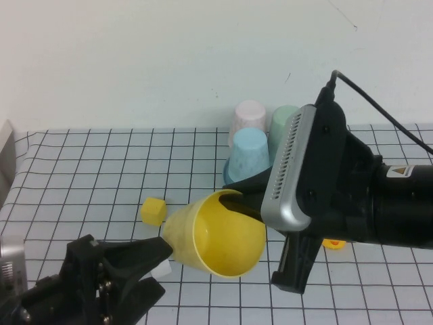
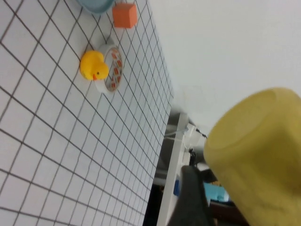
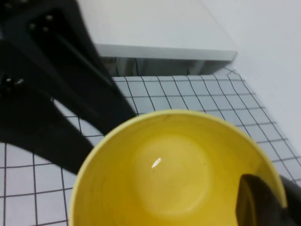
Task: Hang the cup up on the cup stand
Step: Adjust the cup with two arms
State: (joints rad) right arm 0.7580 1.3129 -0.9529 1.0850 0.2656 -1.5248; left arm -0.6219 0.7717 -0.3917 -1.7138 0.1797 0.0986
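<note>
Just in front of cup stand [image 1: 233, 177] | cup [image 1: 215, 233] held sideways off tabletop [image 1: 95, 169], rim pinched by shut right claw [image 1: 237, 200] – likely handover | left claw [image 1: 159, 252] at cup base, fingers spread, no grip | left wrist view: duck [image 2: 93, 66], tape roll [image 2: 111, 68] | right wrist: cup interior empty

Left arm low at near-left, left gripper [image 1: 162, 254] fingers spread beside the cup's [image 1: 215, 233] base, seemingly apart from it. Right arm reaches in from the right, right gripper [image 1: 237, 200] pinched shut on the cup's rim, cup held sideways in the air.
</note>
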